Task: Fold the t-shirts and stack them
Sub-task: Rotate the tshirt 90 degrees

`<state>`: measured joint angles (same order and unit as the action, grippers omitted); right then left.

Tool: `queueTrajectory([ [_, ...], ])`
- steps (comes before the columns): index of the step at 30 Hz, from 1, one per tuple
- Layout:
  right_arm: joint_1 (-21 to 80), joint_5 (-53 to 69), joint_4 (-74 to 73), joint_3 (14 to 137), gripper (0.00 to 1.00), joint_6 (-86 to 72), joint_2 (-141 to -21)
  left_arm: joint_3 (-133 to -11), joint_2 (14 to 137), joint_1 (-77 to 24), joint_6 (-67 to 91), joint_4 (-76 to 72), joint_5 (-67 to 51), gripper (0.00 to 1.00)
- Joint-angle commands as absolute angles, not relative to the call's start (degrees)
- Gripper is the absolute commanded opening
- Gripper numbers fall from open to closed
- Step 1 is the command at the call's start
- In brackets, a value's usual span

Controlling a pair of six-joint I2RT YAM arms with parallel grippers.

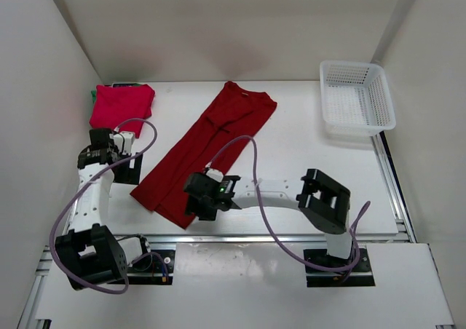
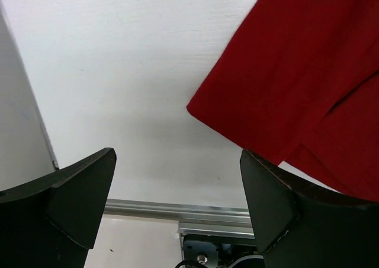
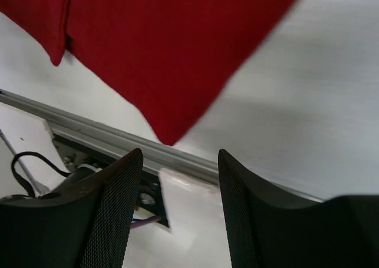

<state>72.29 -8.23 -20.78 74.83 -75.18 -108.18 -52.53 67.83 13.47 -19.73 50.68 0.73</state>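
The long red t-shirt (image 1: pixel 207 143) is lying folded into a narrow strip, running slantwise from the back middle of the desk (image 1: pixel 306 154) down toward the near left. Its collar end is pointing at the back wall (image 1: pixel 218 23) and its hem end is stopping just short of the aluminium rail (image 1: pixel 291 236) along the near edge.

The right pincer (image 3: pixel 177 155) is hovering over that hem end. Its jaws are standing partly apart with nothing between them, and the hem corner is showing just beyond the gap. The left pincer (image 2: pixel 177 155) is hanging over bare desk beside the strip's left edge, spread wide and holding nothing. Open desk is lying to the right of the strip, between it and the basket.

The white mesh basket (image 1: pixel 358 127) is sitting in the far right corner, well apart from every shirt. In the far left corner a second red t-shirt (image 1: pixel 121 105) is resting folded into a small square. It is lying on top of the green t-shirt (image 1: pixel 94 94), of which only a sliver is peeking out at the left.

The desk is white, and plain pale walls are closing it in at the back and on both sides.
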Motion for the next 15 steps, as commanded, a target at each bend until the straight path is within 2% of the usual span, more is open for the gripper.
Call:
queueTrajectory([
  [1,73.56,-9.67,-28.63,81.63,0.59,-83.48,-111.87,-52.21,64.87,14.06,-21.53,51.85,-0.61,0.96],
  [15,72.51,-4.13,-34.36,86.48,0.6,-89.47,-122.08,-50.89,61.17,13.71,-21.53,52.91,-3.26,0.98],
])
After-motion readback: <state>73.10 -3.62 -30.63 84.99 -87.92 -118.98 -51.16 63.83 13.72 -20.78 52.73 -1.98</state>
